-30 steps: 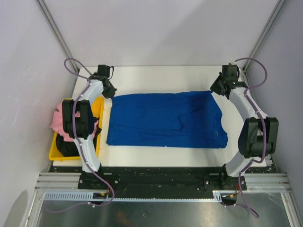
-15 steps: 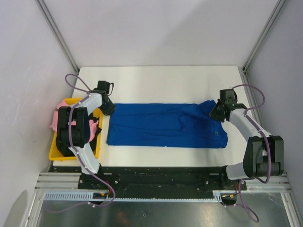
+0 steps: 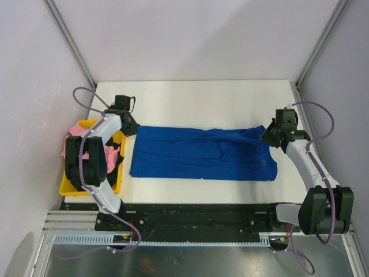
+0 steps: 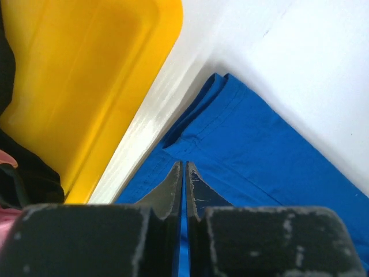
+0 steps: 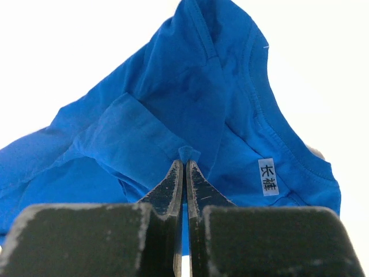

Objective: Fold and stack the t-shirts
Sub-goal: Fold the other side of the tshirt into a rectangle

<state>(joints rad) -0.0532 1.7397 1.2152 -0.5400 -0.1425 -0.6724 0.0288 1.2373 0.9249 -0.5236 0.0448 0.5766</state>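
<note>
yellow bin (image 3: 65, 187) holds pink shirt (image 3: 74, 128), black shirt (image 4: 31, 173) (blue shirt (image 3: 196, 153) beside).

Bright, even light, faint shadows; wrist views overexpose the white table (image 5: 69, 46).

We record two arms of like build. The left arm (image 3: 81, 158) and right arm (image 3: 308, 164) each have white curved link shells between bulky black joint housings. A purple cable (image 3: 82, 95) runs along each arm. Both bases sit on a black rail (image 3: 190, 216). The left gripper (image 4: 183, 164) and right gripper (image 5: 184, 162) have flat, tapered black fingers (image 4: 199, 193) with pale scuffing.
</note>
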